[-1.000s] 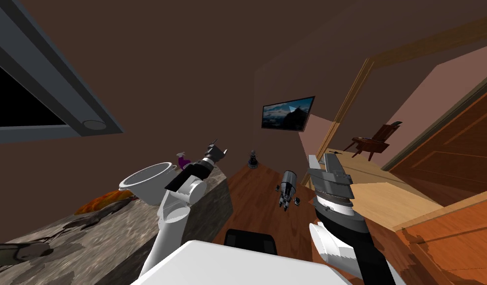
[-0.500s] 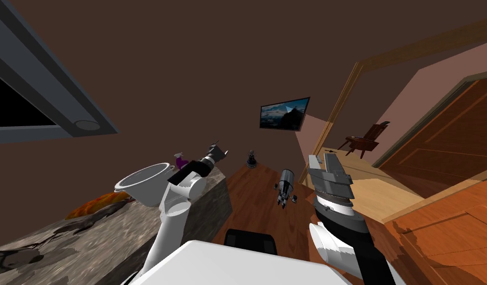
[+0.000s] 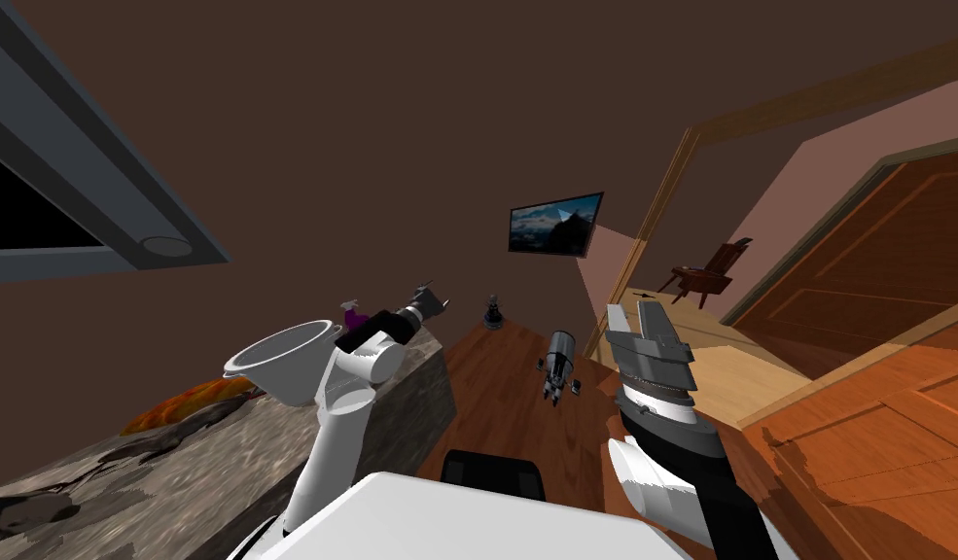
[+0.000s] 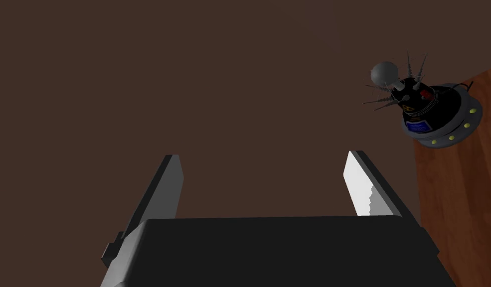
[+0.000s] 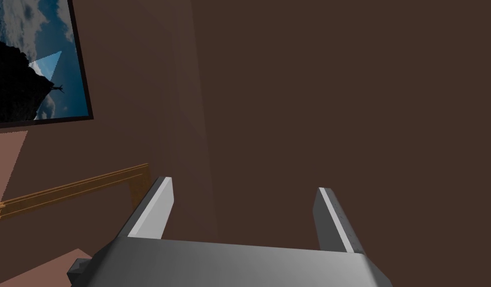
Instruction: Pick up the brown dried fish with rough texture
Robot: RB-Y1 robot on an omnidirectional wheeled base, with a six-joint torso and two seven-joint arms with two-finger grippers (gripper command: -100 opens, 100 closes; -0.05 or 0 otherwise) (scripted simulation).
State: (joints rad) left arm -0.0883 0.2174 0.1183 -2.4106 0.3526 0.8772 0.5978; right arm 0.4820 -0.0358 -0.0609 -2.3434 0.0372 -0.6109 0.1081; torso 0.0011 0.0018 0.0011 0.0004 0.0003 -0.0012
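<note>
Both grippers are spread wide with nothing between their fingers. At far left a mottled grey counter [image 3: 175, 467] carries the fish [image 3: 190, 403], an orange-brown, rough-looking strip lying near the wall, just beside a white bowl [image 3: 282, 362]. A purple bottle [image 3: 353, 313] stands beyond the bowl, at the counter's far end. The left gripper [image 3: 430, 299] reaches past that end, well apart from the fish. It points at the brown wall, with a dark, saucer-shaped, spiked gadget [image 4: 431, 117] off to one side on the wood floor [image 3: 496, 389]. Farther right on the floor is a grey rocket-like thing [image 3: 560, 365]. The right gripper [image 3: 632, 311] is raised over the floor, just right of it.
</note>
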